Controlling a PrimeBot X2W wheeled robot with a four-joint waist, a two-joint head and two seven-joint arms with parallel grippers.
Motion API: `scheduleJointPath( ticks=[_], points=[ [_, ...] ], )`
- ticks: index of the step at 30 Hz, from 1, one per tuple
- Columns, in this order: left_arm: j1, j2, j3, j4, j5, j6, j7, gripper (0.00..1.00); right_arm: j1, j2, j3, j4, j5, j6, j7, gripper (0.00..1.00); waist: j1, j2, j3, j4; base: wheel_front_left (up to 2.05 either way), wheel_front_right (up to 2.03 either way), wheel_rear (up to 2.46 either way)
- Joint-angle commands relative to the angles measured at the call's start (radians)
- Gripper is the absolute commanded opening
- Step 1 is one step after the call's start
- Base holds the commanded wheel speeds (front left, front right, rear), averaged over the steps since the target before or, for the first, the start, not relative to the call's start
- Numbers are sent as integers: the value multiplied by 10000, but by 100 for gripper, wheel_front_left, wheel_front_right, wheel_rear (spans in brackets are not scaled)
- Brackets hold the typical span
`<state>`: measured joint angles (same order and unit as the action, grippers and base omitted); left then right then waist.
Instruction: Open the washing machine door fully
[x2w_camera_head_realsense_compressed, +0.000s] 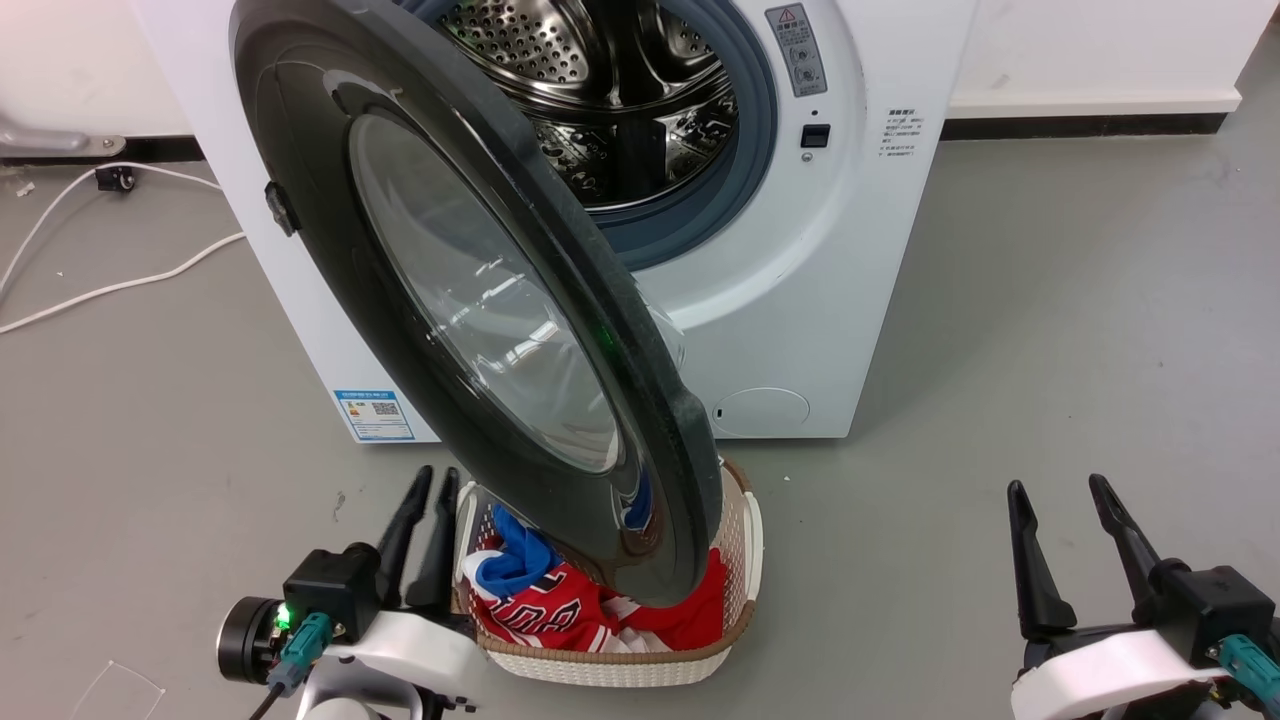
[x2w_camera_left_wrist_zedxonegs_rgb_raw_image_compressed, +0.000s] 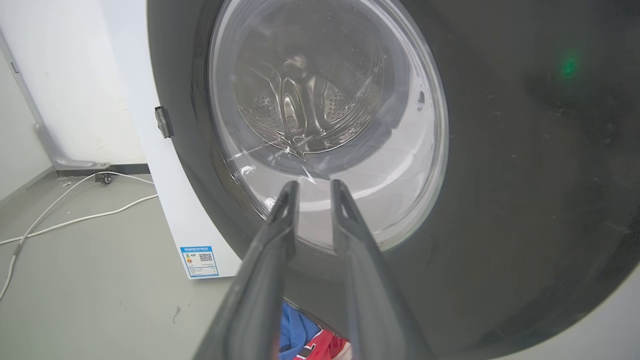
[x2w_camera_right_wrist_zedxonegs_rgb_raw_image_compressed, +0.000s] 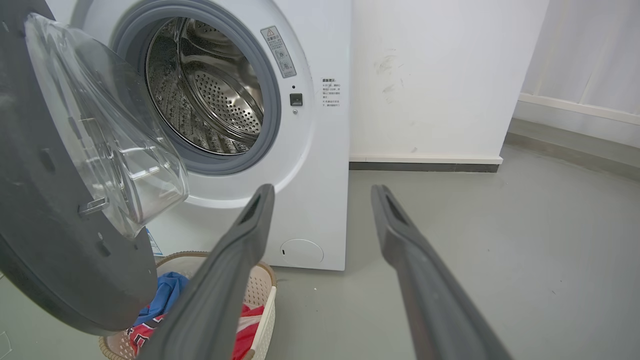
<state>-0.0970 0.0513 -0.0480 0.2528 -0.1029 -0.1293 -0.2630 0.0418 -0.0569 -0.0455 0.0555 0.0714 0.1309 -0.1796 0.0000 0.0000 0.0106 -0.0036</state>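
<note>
Both empty: left hand (x2w_camera_head_realsense_compressed: 437, 474), right hand (x2w_camera_head_realsense_compressed: 1058, 486); door (x2w_camera_head_realsense_compressed: 480, 300) half-open.

Basket (x2w_camera_head_realsense_compressed: 610, 668) holds red, blue clothes (x2w_camera_head_realsense_compressed: 545, 610); white cable (x2w_camera_head_realsense_compressed: 100, 291).

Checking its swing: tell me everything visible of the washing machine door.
The washing machine door is round, glossy black, with a clear bulging glass bowl at its centre and a matte grey inner face. Hinged on the washing machine at the head view's left, it stands partly open, lower rim over the laundry basket. The left hand is beside that rim; contact cannot be told.
</note>
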Motion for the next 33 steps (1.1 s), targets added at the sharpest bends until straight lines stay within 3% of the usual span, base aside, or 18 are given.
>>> scheduleJointPath(
  ticks=[1,11,21,27,33],
  points=[
    [-56,-12,40,-1,-66,-13,-26,0,75,52,28,-77,-26,-2,-1,100,0,0,11,-6,0,0,0],
    [-417,-9,209,-669,-196,170,-26,0,184,76,13,-140,62,-2,71,100,0,0,-7,-16,0,0,0],
    [-1880,-15,58,-3330,-99,608,-24,0,257,80,-165,-146,144,-2,96,100,0,0,-121,118,0,0,0],
    [-2728,-12,-1067,-4745,-221,895,-18,0,244,80,-138,-63,163,-2,98,100,0,0,-219,133,0,0,0],
    [-2662,-10,-3102,-4938,-888,905,201,0,252,81,-112,-17,181,-2,155,100,0,0,-303,61,0,0,0]
  ],
)
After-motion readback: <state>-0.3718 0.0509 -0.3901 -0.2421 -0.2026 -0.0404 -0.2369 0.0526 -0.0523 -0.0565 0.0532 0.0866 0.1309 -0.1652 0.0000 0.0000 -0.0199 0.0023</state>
